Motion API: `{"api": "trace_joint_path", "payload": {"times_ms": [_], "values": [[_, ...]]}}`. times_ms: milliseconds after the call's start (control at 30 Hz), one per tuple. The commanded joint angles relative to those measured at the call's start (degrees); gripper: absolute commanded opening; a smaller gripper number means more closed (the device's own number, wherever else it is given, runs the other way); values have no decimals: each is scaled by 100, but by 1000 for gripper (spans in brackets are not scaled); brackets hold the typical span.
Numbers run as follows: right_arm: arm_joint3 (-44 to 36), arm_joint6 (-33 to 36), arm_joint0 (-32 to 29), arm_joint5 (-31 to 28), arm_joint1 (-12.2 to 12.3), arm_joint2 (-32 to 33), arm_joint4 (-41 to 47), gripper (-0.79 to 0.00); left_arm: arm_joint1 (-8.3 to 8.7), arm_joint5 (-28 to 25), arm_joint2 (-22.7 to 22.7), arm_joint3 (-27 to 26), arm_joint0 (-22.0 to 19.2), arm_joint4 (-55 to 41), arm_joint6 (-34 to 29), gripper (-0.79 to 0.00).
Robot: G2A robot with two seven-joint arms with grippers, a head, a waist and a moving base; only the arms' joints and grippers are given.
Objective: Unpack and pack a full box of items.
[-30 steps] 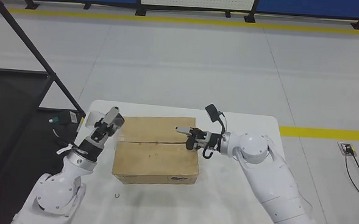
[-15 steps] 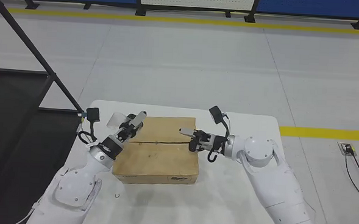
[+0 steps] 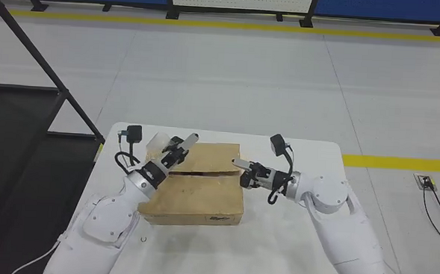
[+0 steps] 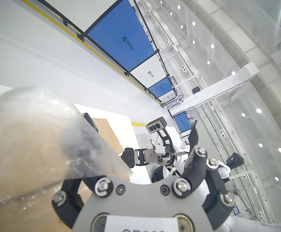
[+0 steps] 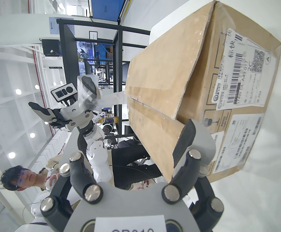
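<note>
Cardboard box [image 3: 195, 192] sat slightly open on the white table [image 3: 274, 237], just below the centre of the top view. Its two top flaps met along a middle seam. The right wrist view showed one flap edge riding slightly above the other at the end carrying the shipping labels [image 5: 241, 72]. The left gripper [image 3: 182, 144] hung over the box's upper left corner with its fingers spread apart. A sheet of clear plastic film [image 4: 44, 123] was draped over one of those fingers. The right gripper [image 3: 242, 168] was at the box's upper right edge, released and wide. One of its ridged pads [image 5: 184, 140] lay close against the flap's end, though contact could not be confirmed.
</note>
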Motion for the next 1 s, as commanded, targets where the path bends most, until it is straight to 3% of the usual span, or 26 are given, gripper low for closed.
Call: {"api": "trace_joint_path", "payload": {"times_ms": [0, 967], "values": [[-54, -17, -89, -18, 27, 73, 32, 0, -29, 30, 119, 51, -63, 41, -3, 0], [-541, -140, -776, -135, 297, 526, 288, 0, -333, 206, 891, 456, -497, 630, -85, 0]]}}
